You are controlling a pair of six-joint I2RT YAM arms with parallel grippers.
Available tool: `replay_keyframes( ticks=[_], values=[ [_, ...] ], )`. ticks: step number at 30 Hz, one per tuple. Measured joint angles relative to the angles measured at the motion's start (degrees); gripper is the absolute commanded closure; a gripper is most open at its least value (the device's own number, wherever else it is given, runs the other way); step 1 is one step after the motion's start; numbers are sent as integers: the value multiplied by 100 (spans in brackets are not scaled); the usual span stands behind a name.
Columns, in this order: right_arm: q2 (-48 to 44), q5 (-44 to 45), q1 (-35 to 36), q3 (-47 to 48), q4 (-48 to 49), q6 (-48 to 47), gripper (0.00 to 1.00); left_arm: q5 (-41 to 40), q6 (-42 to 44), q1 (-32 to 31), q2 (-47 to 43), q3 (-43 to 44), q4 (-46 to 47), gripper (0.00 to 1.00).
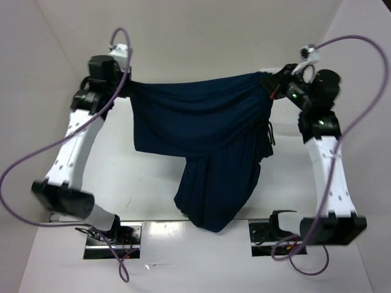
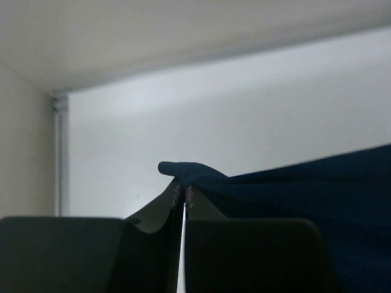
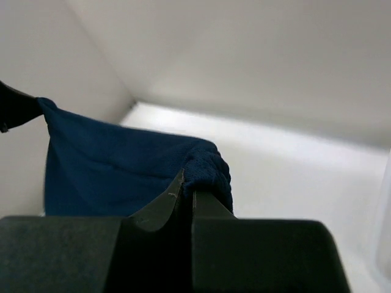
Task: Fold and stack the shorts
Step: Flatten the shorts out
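A pair of dark navy shorts [image 1: 201, 122] hangs in the air over a white bench [image 1: 122, 177], stretched out between two robot arms. The left hand [image 1: 124, 87] is pressed together, pinching one upper corner of the shorts. In its wrist view a small fold of cloth pokes up above the closed fingertips. The right hand [image 1: 276, 82] is also pressed together, pinching the opposite corner, with bunched fabric just past its fingers [image 3: 165, 210]. The top edge sags slightly between the hands. One leg droops lower, toward the near edge of the bench between the arm bases; whether it touches the surface cannot be told. A thin drawstring [image 1: 269, 131] dangles near the right side. White walls [image 1: 201, 30] enclose the bench on the left, right and far sides, and white bench surface shows on either side of the hanging cloth.
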Motion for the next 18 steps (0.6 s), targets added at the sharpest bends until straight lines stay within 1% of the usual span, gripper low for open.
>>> replay_keyframes(
  ticks=[3,6,8,9,11,14,15,16,17,18],
  values=[
    [855,127,-9,-455,68,61,100,210,2,177,1091,-87,48,100],
    [1598,260,7,-754,55,-4,100,407,0,313,1976,-90,103,100],
    [1969,542,127,-844,20,-210,97,533,0,356,2468,-85,133,100],
    [2127,706,236,-855,15,-334,97,586,0,367,2664,-66,146,100],
    [2461,1156,654,-841,48,-573,94,693,0,374,3187,107,162,99],
    [3027,1700,1187,-614,55,-699,94,785,2,378,3910,562,197,93],
    [3268,1886,1303,-442,52,-713,85,804,2,378,4107,715,212,91],
    [3512,2098,1370,-243,48,-741,80,817,4,378,4297,892,223,89],
    [3735,2328,1384,-66,59,-756,76,826,7,378,4474,1069,223,86],
    [3919,2544,1377,122,28,-785,76,826,9,385,4629,1276,221,81]
  ],
)
